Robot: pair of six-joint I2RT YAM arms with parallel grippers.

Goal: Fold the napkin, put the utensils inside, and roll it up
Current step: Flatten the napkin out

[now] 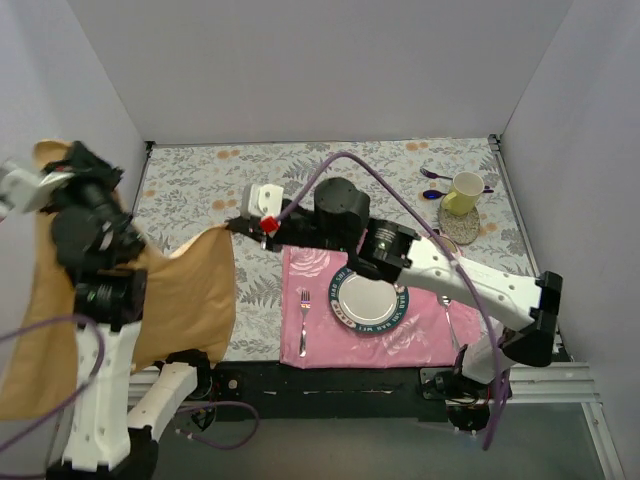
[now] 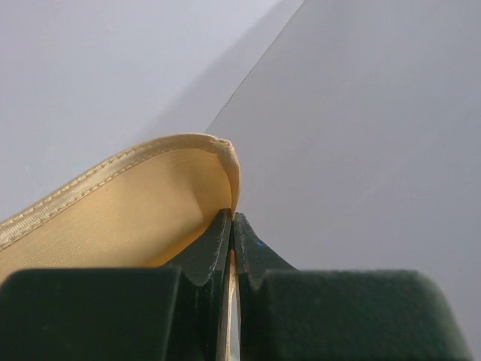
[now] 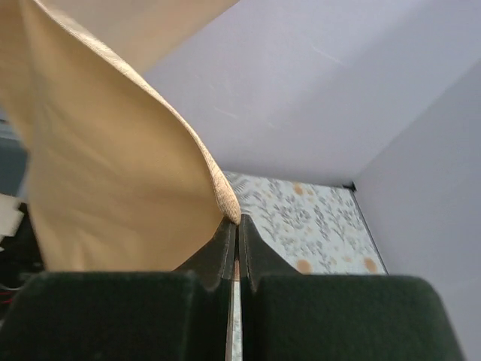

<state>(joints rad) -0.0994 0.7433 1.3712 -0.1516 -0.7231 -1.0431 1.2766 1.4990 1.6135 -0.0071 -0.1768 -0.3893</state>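
The peach-gold satin napkin hangs in the air over the table's left side, stretched between both grippers. My left gripper is raised high at the far left, shut on one hemmed corner of the napkin; its tips pinch the cloth. My right gripper reaches left across the table and is shut on another corner of the napkin, pinching it at the tips. No dark copper-brown utensils are in view.
A pink rose placemat holds a plate, a silver fork and a spoon. A yellow cup and purple spoons are at the back right. White walls enclose the floral tablecloth.
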